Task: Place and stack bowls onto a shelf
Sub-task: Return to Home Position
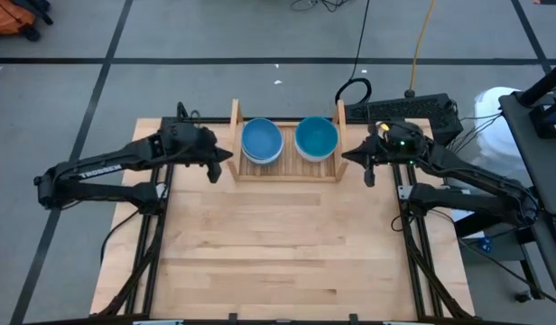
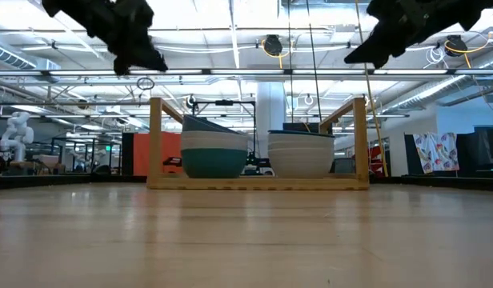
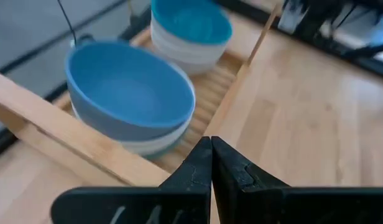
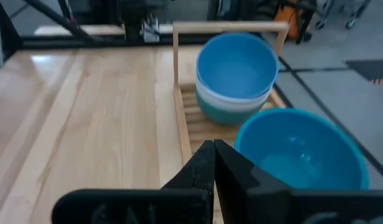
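Note:
The light-wood shelf (image 1: 287, 169) stands at the table's far edge and holds two stacks of bowls, each topped by a bright blue bowl. The left stack (image 1: 261, 142) has a dark teal-green bowl at its bottom (image 2: 214, 162); the right stack (image 1: 316, 138) is white below (image 2: 301, 156). My left gripper (image 1: 229, 155) hovers shut just left of the shelf's left side board (image 3: 67, 134). My right gripper (image 1: 344, 155) hovers shut just right of the right side board (image 4: 177, 59). Both are raised above the table and hold nothing.
The wide wooden tabletop (image 1: 287, 253) stretches in front of the shelf. A black cable (image 1: 355, 90) and dark equipment (image 1: 413, 110) lie behind the table's far edge. Black arm frames (image 1: 152, 235) run along both sides.

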